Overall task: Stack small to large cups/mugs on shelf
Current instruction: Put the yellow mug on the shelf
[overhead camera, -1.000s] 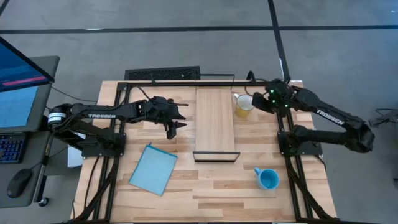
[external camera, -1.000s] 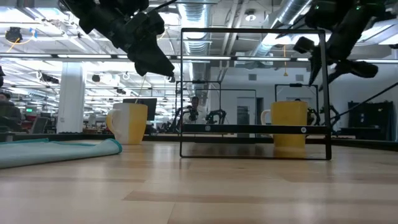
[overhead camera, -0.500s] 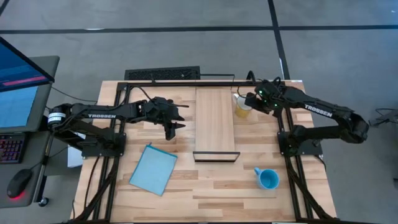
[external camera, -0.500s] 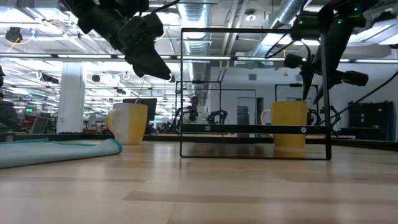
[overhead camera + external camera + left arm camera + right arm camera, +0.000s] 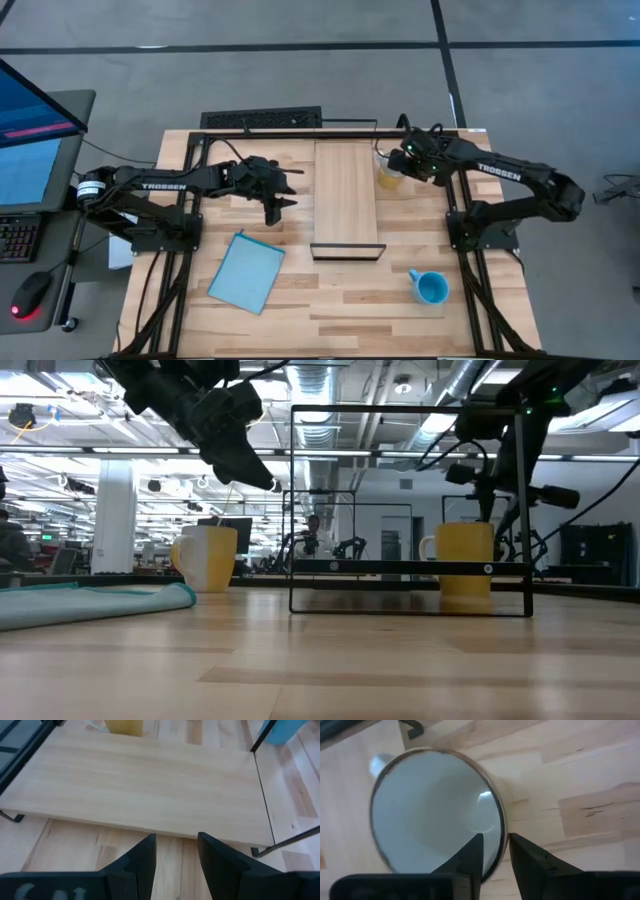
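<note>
Two TROSSEN-lettered arms over pale plank table (image 5: pixel 340 300), grey floor around, left end effector (image 5: pixel 281 205) slightly apart, right end effector (image 5: pixel 396 170) straddling yellow mug (image 5: pixel 389 172) rim.

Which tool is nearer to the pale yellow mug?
The right tool is nearer, directly above the pale yellow mug; the left tool hovers across the shelf.

Left pincer (image 5: pixel 175 851): two dark fingers (image 5: pixel 142 857) slightly parted, nothing between them, above wood-plank surface (image 5: pixel 70 847). Long light-wood shelf board (image 5: pixel 145 785) just beyond fingertips, thin black metal frame (image 5: pixel 264 795) at its end. Pale yellow mug (image 5: pixel 124 726) past board's far edge; bright blue mug (image 5: pixel 282 731) at corner, cropped.
</note>
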You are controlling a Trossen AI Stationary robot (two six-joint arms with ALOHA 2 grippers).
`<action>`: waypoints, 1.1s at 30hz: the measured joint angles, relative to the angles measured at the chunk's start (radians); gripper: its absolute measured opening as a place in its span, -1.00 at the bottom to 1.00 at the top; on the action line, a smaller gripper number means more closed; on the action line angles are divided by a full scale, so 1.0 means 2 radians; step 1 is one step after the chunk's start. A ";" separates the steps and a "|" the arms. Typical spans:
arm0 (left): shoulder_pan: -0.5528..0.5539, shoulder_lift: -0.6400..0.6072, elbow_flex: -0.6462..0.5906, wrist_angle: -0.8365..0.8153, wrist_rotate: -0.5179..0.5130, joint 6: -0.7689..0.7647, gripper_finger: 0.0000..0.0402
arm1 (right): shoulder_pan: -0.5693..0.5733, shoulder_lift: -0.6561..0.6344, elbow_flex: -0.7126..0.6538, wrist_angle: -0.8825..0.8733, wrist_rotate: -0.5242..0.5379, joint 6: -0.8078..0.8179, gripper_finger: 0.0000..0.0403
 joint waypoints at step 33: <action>0.000 0.000 0.000 -0.012 0.000 -0.003 -0.33 | 0.000 0.013 0.039 -0.040 0.023 -0.084 -0.87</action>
